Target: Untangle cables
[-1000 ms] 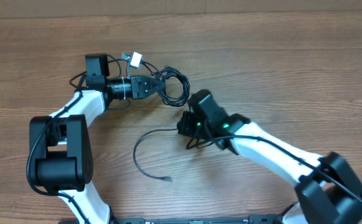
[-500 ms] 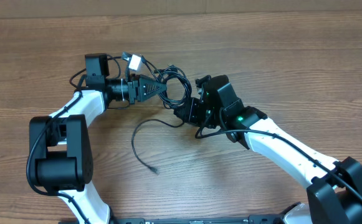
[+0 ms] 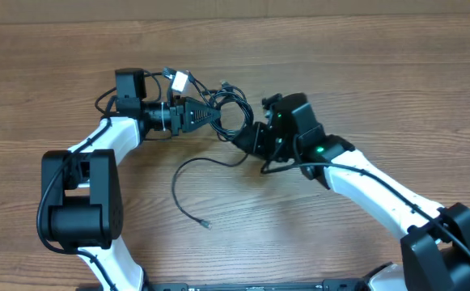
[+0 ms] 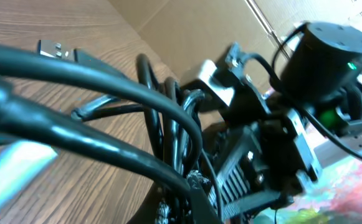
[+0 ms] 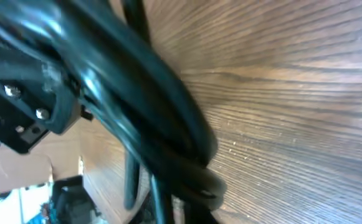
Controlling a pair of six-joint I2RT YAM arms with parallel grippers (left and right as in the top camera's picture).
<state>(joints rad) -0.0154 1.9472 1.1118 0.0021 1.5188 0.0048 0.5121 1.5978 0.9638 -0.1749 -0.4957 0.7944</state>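
A tangled bundle of thin black cables (image 3: 233, 113) is held up above the wooden table between my two grippers. My left gripper (image 3: 212, 115) points right and is shut on the bundle's left side. A white plug (image 3: 179, 80) sticks out above it. My right gripper (image 3: 247, 139) is shut on the bundle's lower right. One loose cable (image 3: 178, 182) curves down from there to a plug tip (image 3: 206, 224). In the left wrist view the cables (image 4: 124, 93) fill the frame, with a silvery plug (image 4: 50, 46). In the right wrist view the cables (image 5: 149, 106) hide the fingertips.
The left arm's base (image 3: 163, 285) stands at the lower left. The right arm (image 3: 380, 202) stretches in from the lower right and shows in the left wrist view (image 4: 318, 56). Bare wooden table (image 3: 364, 73) lies behind and to the right.
My right gripper has moved up, close to the bundle. The loose cable's free end slid left and up. My left gripper shifted slightly right.
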